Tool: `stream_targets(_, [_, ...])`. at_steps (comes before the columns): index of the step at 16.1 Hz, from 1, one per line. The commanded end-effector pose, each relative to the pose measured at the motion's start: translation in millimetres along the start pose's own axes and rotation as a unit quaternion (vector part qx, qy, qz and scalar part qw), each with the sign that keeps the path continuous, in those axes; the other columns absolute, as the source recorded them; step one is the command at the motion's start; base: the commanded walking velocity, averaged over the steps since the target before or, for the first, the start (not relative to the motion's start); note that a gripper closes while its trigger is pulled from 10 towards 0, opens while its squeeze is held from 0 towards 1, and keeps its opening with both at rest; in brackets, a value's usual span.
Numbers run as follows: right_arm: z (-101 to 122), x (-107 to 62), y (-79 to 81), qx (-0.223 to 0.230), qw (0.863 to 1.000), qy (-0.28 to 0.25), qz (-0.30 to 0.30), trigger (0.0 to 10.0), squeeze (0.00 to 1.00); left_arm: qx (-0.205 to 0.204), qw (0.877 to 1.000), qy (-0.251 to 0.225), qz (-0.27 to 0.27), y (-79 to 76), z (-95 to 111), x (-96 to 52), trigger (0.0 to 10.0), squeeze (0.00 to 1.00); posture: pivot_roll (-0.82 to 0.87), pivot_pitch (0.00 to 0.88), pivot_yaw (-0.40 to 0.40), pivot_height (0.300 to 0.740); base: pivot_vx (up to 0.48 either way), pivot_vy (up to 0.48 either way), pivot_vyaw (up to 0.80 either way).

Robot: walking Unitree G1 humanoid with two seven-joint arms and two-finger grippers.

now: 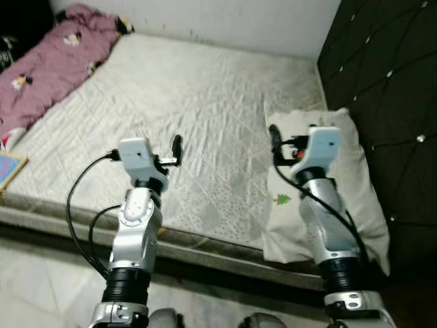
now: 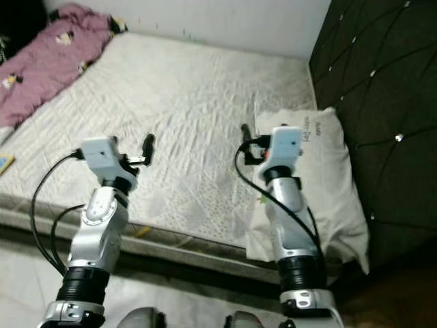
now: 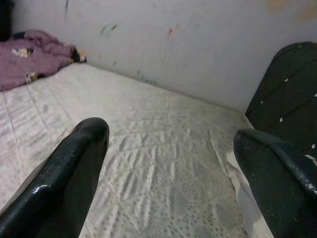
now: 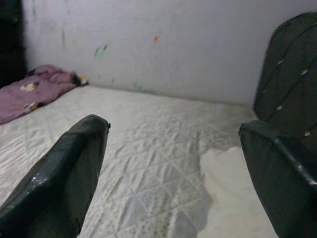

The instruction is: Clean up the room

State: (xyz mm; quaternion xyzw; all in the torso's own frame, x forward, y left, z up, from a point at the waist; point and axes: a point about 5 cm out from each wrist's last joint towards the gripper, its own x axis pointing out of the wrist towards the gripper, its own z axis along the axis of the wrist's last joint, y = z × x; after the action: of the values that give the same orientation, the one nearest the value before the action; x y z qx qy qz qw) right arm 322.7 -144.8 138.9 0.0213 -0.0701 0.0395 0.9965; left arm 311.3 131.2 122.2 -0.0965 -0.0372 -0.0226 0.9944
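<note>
Standing at the edge of a bed, the robot holds both arms raised over the white quilted mattress (image 1: 205, 102), which runs back to a marked white wall (image 3: 198, 44). At far left, a crumpled purple blanket (image 1: 54, 61) printed with small cartoon figures lies bunched across the mattress's far left corner, well apart from both arms. Just below it, the corner of a colourful flat item (image 1: 10, 171) pokes in at the near left edge of the bed; what it is cannot be told. The left gripper (image 3: 171, 163) hovers above the mattress's near half, its two black fingers (image 3: 74, 173) spread wide apart and holding nothing. Further right, the right gripper (image 4: 173, 168) hangs at the same height, its fingers (image 4: 69, 173) likewise splayed and empty, poised over the left edge of a white pillow (image 1: 355, 184). That pillow, bearing a small green tree print, lies at the bed's right end against a dark padded headboard (image 1: 389, 75) studded with shiny buttons.
</note>
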Motion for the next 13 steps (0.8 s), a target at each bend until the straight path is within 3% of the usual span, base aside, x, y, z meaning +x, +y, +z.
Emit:
stream_targets(1, [1.7, 2.3, 7.2, 0.003, 1.0, -0.003, 0.011, 10.0, 0.0, 0.007, 1.0, -0.007, 0.005, 6.7, 3.9, 1.0, 10.0, 0.0, -0.02, 0.0, -0.03, 0.74, 0.0, 0.0, 0.0])
stream_targets(7, [0.1, 3.1, 6.9, 0.001, 1.0, 0.002, 0.008, 10.0, 0.0, 0.0, 1.0, -0.025, -0.017, 4.0, 8.5, -0.5, 10.0, 0.0, -0.02, 0.0, -0.03, 0.74, 0.0, 0.0, 0.0])
stream_targets(13, [-1.7, 3.4, 7.8, -0.002, 1.0, 0.007, 0.008, 10.0, 0.0, 0.0, 0.999, -0.027, -0.023, 4.3, 9.1, -0.4, 10.0, 0.0, -0.02, 0.0, -0.027, 0.74, 0.297, 0.0, -0.08])
